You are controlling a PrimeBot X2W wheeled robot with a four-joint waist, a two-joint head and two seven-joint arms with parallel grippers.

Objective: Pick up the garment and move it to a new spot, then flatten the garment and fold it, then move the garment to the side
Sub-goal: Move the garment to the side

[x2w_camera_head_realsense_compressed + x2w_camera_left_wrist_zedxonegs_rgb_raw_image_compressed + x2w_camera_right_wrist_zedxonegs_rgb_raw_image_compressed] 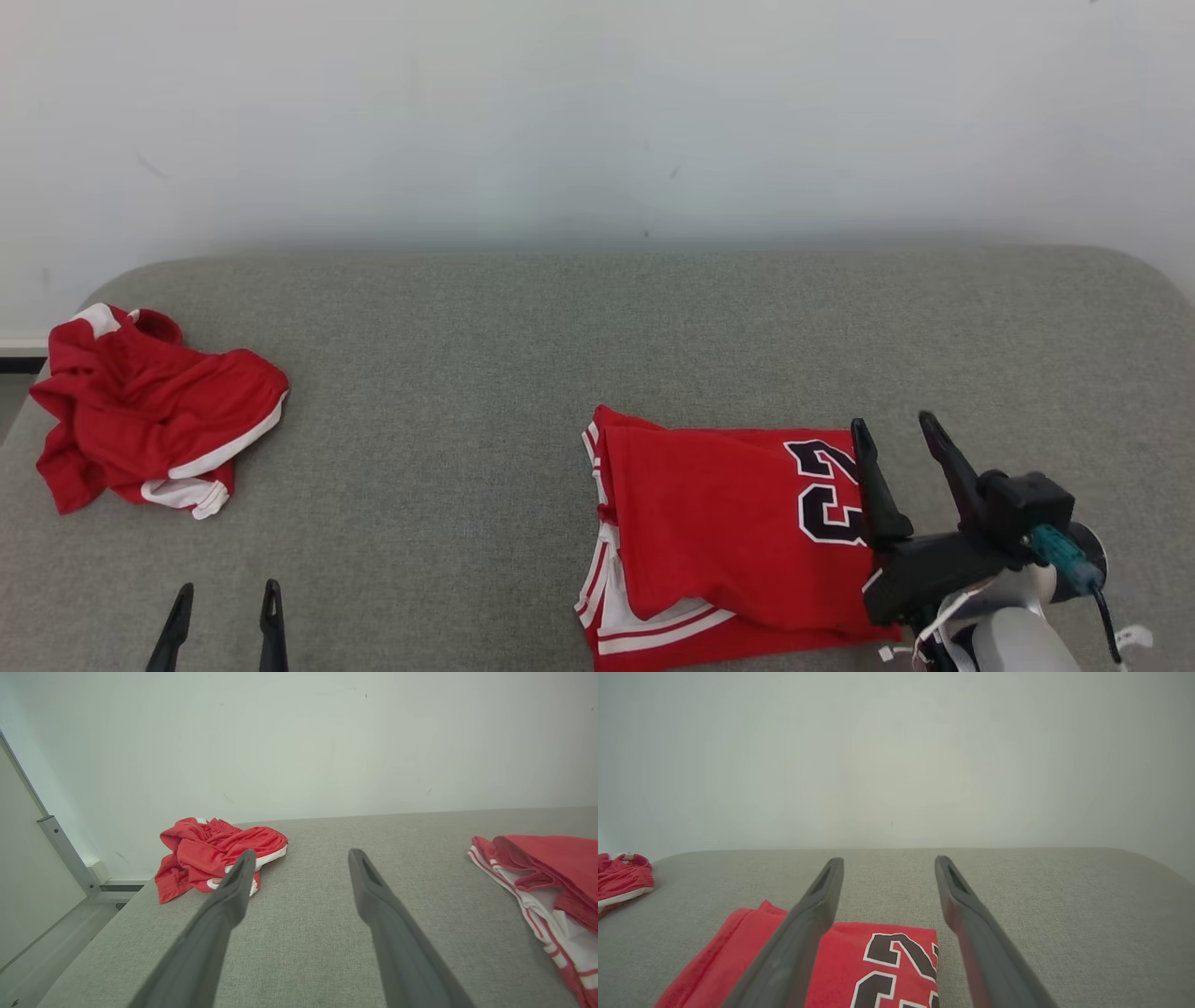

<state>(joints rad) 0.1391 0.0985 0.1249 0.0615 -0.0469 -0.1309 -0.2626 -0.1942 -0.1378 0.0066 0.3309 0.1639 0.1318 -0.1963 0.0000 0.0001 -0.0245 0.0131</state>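
My right pincer is spread wide and pinches nothing. It hangs over the right edge of the jersey, next to the big black 23. I cannot tell if it touches the cloth. The jersey is red with white stripes. It lies folded on the gray desk, near the front and to my right. My left pincer is spread wide too, with nothing in it, low at the front on my left. Red shorts lie in a heap far off on my left, well apart from the jersey. A pale wall stands behind the desk.
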